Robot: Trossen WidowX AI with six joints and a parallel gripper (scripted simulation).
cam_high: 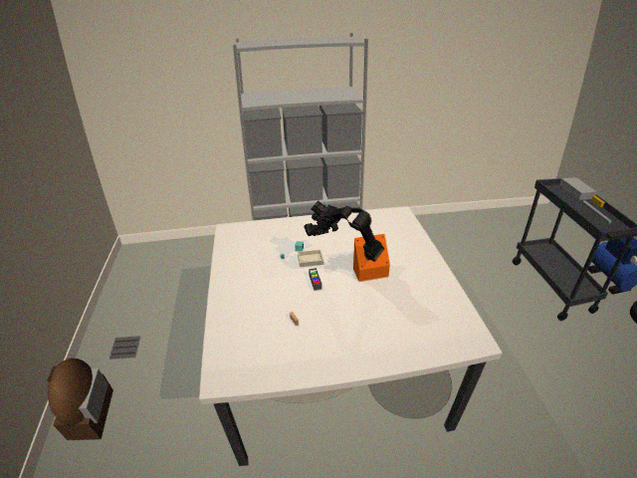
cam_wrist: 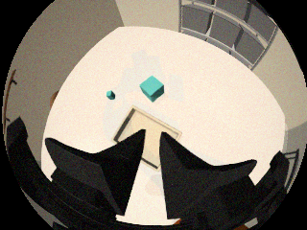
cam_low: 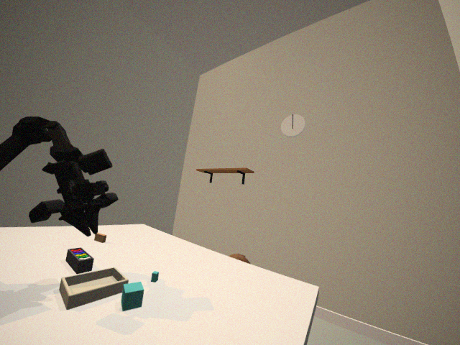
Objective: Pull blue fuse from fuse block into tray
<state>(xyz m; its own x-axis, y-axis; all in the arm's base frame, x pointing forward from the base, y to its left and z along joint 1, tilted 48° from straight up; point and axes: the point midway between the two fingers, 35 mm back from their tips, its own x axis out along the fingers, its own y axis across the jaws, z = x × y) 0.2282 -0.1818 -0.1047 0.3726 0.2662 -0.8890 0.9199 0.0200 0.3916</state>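
The black fuse block stands on the white table with several coloured fuses in its top. The blue fuse sits among them as a thin stripe. The beige tray lies just behind the block and is empty. My gripper hangs high over the table, pointing down above the tray. Its fingers stand close together with only a narrow gap, and nothing is between them. The fuse block is not in the wrist view.
A teal cube and a small teal block lie by the tray. A brown block lies nearer the front. The arm's orange base stands to the right.
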